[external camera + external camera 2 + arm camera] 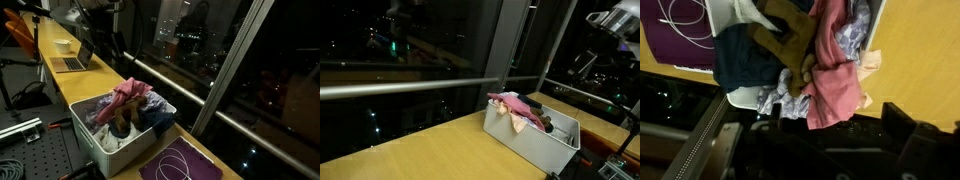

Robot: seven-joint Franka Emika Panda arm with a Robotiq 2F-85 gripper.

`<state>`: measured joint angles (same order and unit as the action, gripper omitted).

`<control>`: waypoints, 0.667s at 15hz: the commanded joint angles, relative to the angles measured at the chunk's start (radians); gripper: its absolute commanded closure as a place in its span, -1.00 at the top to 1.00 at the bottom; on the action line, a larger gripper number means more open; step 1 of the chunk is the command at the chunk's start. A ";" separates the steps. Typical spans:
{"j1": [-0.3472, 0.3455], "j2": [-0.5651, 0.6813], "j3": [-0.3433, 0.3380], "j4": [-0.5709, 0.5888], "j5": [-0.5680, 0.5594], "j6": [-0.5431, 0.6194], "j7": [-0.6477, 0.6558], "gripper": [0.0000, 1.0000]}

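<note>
Right, my gripper (825, 150) hangs with jaws spread, empty, high over the white rectangular plastic bin (85, 135). Crumpled pink cloth (835, 85) lies atop its heap, near the dark blue garment (740, 60). Risk: tangled layers, a pinch could drag neighbours over the bin's rim.

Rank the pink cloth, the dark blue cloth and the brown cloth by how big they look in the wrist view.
1. pink cloth
2. dark blue cloth and brown cloth: they look alike and the dark blue one is partly buried, so I won't rank them.
</note>
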<state>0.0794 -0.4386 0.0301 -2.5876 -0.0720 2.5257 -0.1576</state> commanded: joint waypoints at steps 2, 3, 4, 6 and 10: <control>-0.011 0.271 0.043 0.134 -0.048 0.134 0.049 1.00; -0.015 0.323 0.049 0.165 -0.065 0.148 0.064 1.00; -0.019 0.379 0.051 0.202 -0.083 0.161 0.074 1.00; -0.015 0.488 0.042 0.283 -0.110 0.169 0.086 1.00; -0.009 0.689 0.029 0.433 -0.093 0.161 0.054 1.00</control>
<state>0.0746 0.1027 0.0605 -2.2808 -0.1703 2.6860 -0.0873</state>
